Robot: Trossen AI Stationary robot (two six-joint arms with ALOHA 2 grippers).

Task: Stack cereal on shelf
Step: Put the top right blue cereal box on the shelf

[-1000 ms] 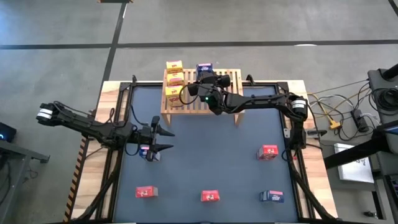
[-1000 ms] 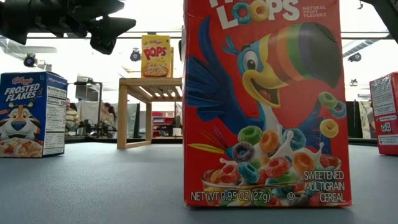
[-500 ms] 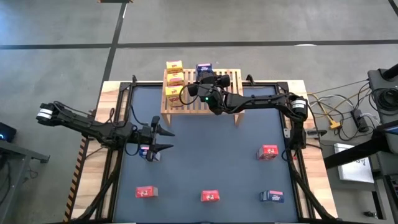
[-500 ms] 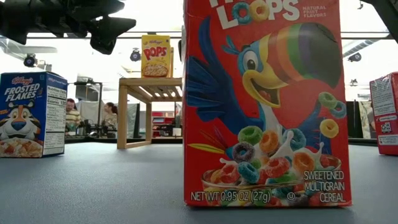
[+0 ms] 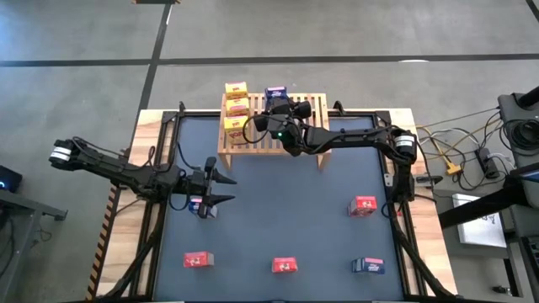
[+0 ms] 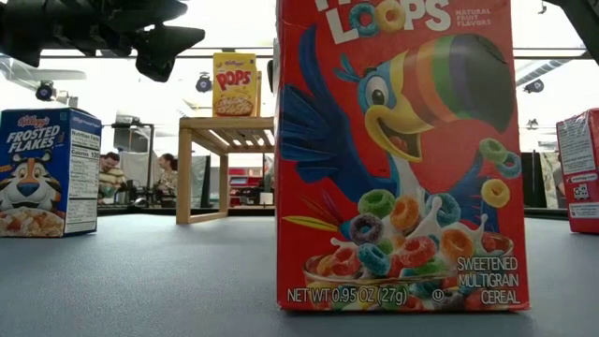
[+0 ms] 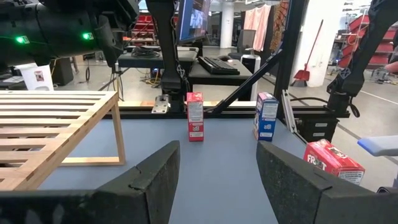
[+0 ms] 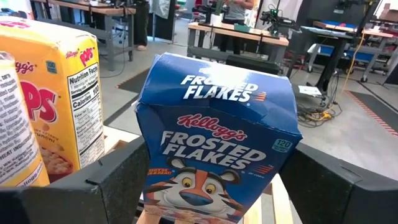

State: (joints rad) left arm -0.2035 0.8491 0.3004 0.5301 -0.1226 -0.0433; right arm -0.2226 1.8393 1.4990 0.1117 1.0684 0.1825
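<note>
The shelf (image 5: pixel 278 135) is a light wooden slatted rack at the table's far side. Three yellow cereal boxes (image 5: pixel 237 107) stand along its left end. Right of them, at the shelf's far edge, stands a blue cereal box (image 8: pixel 214 155), with my right gripper (image 5: pixel 282 103) around it. My left gripper (image 7: pixel 217 180) hangs open and level over the table's left part, above another blue box (image 6: pixel 47 173), touching nothing. More red and blue boxes stand on the tabletop, one red box (image 6: pixel 398 154) near the front edge. My right gripper has the blue box between its two fingers, which lie against its narrow sides (image 8: pixel 148 180) low down. They come level, from the table's near side. The box stands upright, its top dented. Whether its bottom rests on the slats is hidden.
On the tabletop stand red boxes at the near left (image 5: pixel 198 260) and mid right (image 5: pixel 364 206), and a blue one at the near right (image 5: pixel 368 266). The shelf's right half (image 5: pixel 307 135) is bare slats. People sit in the room behind.
</note>
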